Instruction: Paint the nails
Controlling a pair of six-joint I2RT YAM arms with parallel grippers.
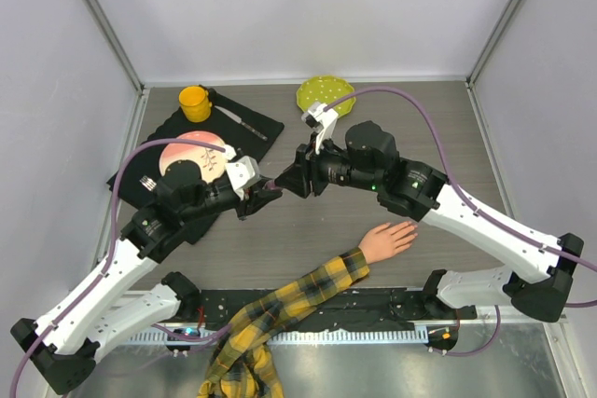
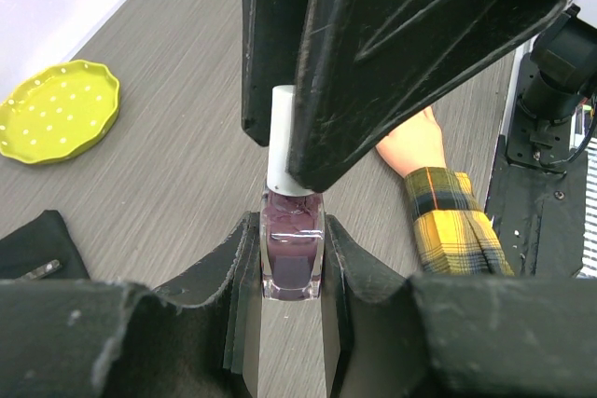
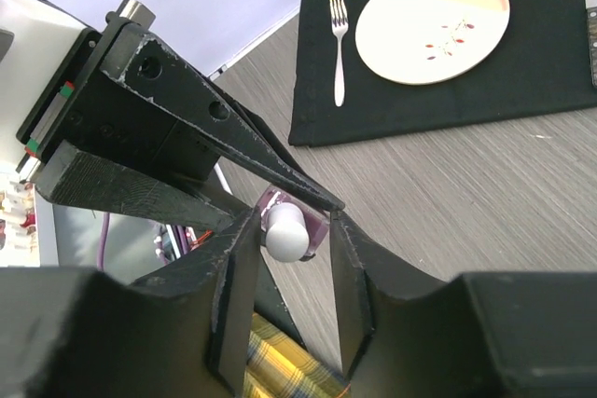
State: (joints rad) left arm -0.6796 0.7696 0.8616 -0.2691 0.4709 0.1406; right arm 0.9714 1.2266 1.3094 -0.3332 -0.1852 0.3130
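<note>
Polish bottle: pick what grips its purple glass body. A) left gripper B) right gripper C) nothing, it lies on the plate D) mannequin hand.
A: the left wrist view shows the left gripper pressed on both sides of the polish bottle at its glass body; the right gripper straddles the white cap.

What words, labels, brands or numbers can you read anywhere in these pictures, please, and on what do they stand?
None can be read.
The polish bottle shows no label on the side in view.
The small marks on the plate look like decoration, not letters.
</note>
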